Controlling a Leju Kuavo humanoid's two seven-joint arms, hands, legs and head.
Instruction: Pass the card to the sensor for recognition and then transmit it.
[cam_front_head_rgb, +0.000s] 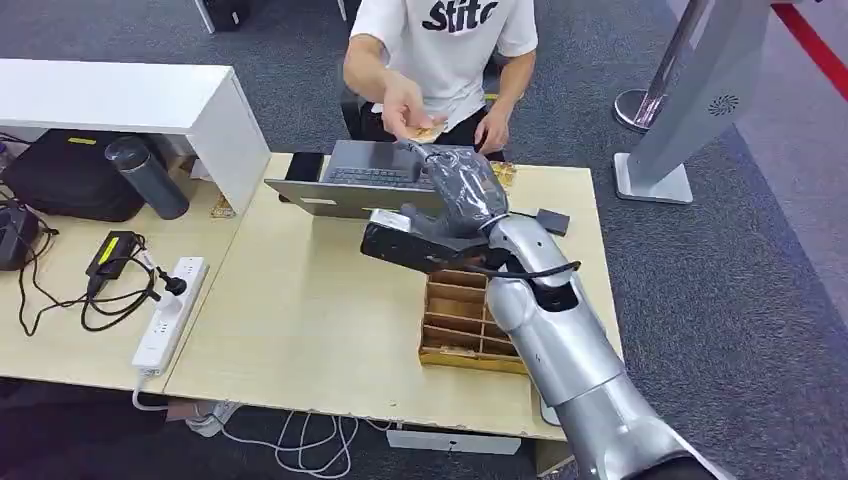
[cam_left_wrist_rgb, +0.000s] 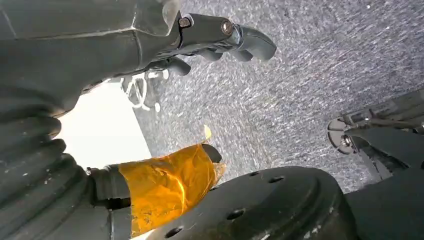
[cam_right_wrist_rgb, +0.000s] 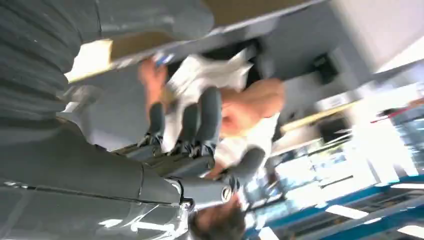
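Silver and big, the right arm (cam_front_head_rgb: 560, 330) fills the low part of the head view and reaches over the table (cam_front_head_rgb: 300, 300). At its end the right hand (cam_front_head_rgb: 455, 185) stretches toward a person. Its fingers (cam_right_wrist_rgb: 200, 120) look long and spread in the right wrist view, and I see nothing between them, so it looks open. The card (cam_front_head_rgb: 428, 131) is in the person's hand (cam_front_head_rgb: 405, 108), just past the robot's fingertips. I think the handover is about done (the card seems to belong to the person now). To do this well, the hand should keep its fingers loose and wait, then pull back slowly over the brown box (cam_front_head_rgb: 468, 320). The left hand (cam_left_wrist_rgb: 220, 37) hangs by the floor with its fingers curled on nothing.
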